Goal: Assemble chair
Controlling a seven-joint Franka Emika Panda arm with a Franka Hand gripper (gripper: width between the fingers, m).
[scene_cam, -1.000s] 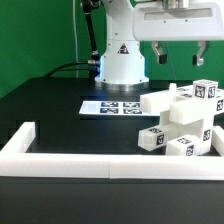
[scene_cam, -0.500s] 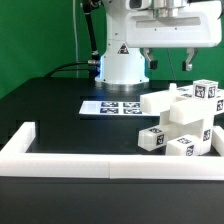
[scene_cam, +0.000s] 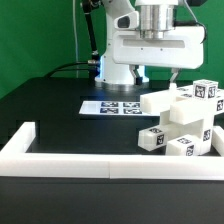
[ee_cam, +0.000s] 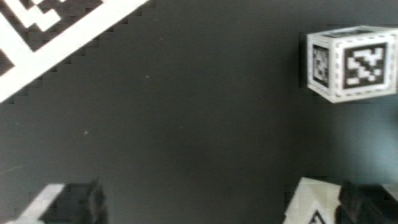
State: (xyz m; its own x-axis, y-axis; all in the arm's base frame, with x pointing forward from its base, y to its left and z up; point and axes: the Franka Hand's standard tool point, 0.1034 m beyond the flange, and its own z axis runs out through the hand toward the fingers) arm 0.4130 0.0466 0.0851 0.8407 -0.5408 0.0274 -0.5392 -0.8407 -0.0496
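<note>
The chair parts [scene_cam: 186, 120] are white blocks with black-and-white tags, clustered together on the black table at the exterior view's right. My gripper [scene_cam: 157, 74] hangs open above the table, up and to the exterior view's left of that cluster, touching nothing. In the wrist view, one white tagged block end [ee_cam: 352, 62] of the chair shows ahead of the gripper [ee_cam: 192, 205]. Both fingertips [ee_cam: 68, 200] stand far apart with black table and part of a white tagged block between them.
The marker board [scene_cam: 111, 106] lies flat on the table behind the chair parts, and its corner shows in the wrist view [ee_cam: 50, 30]. A long low white barrier wall [scene_cam: 90, 164] runs along the front and turns back at the exterior view's left. The robot base [scene_cam: 120, 60] stands behind.
The gripper has moved toward the exterior view's left and come down a little, staying open. The chair parts have not moved.
</note>
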